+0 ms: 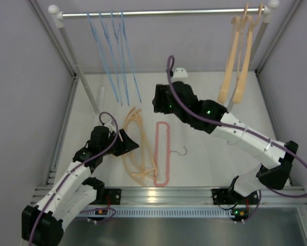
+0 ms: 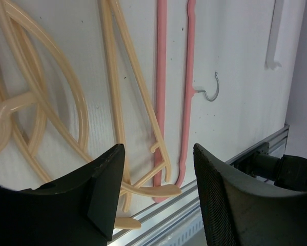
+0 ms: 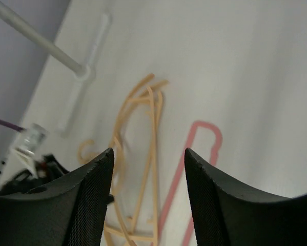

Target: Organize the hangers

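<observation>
White tabletop (image 1: 209, 164) carries loose peach hangers (image 1: 134, 119) and a pink hanger (image 1: 157, 154). Left gripper (image 1: 126, 142), jaws spread and empty, should close on one peach arm only; right gripper (image 1: 160, 100) hovers above, released.

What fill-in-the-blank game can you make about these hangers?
Four thin ____ hangers hang from the left half of the rail.
The ____ hanger with a metal hook lies flat on the table.
The left end effector and right end effector are both ____, holding nothing.
Missing words: blue, pink, open.
</observation>
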You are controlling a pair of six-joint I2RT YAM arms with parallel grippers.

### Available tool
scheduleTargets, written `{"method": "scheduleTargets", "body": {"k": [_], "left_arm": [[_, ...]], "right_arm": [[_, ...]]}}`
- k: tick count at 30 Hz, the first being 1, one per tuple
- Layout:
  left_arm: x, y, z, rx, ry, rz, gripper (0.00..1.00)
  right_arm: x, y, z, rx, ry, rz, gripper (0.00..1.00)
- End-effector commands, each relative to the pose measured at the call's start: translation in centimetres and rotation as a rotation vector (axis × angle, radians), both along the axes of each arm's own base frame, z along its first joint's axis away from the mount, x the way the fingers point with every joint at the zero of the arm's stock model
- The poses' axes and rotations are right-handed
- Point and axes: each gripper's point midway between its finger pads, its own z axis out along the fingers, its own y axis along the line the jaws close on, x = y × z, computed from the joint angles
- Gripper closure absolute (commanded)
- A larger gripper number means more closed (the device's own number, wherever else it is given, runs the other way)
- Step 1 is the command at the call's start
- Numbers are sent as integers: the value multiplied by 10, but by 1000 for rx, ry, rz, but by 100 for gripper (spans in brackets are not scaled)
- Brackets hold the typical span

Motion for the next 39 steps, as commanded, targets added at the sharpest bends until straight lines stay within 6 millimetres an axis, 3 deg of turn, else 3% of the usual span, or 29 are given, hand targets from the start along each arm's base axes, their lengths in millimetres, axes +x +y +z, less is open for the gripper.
{"method": "scheduleTargets", "body": {"k": [1, 5, 8, 11, 14, 18, 22, 24, 26, 39], "left_arm": [[12, 20, 23, 87, -74, 90, 39], [18, 42, 32, 161, -102, 205, 39], [21, 54, 34, 193, -103, 267, 37], [24, 61, 31, 224, -97, 306, 37], [27, 64, 31, 242, -89, 320, 37], [32, 66, 36, 255, -98, 337, 37], [36, 69, 42, 263, -114, 345, 35], [38, 69, 46, 266, -125, 344, 35], [38, 70, 47, 271, -131, 344, 35], [36, 71, 43, 272, -126, 341, 34]], "right_arm": [[-18, -2, -23, 16, 6, -23, 45], [-45, 8, -89, -69, 75, -9, 46], [-68, 22, -120, -80, 114, 39, 49], [-93, 37, -164, -113, 151, 121, 50], [-113, 54, -188, -136, 160, 193, 51], [-138, 85, -211, -154, 165, 306, 54], [-148, 108, -234, -162, 163, 378, 55], [-154, 115, -255, -182, 186, 417, 55], [-158, 124, -260, -165, 191, 446, 56], [-160, 138, -317, -272, 225, 447, 60]]}}
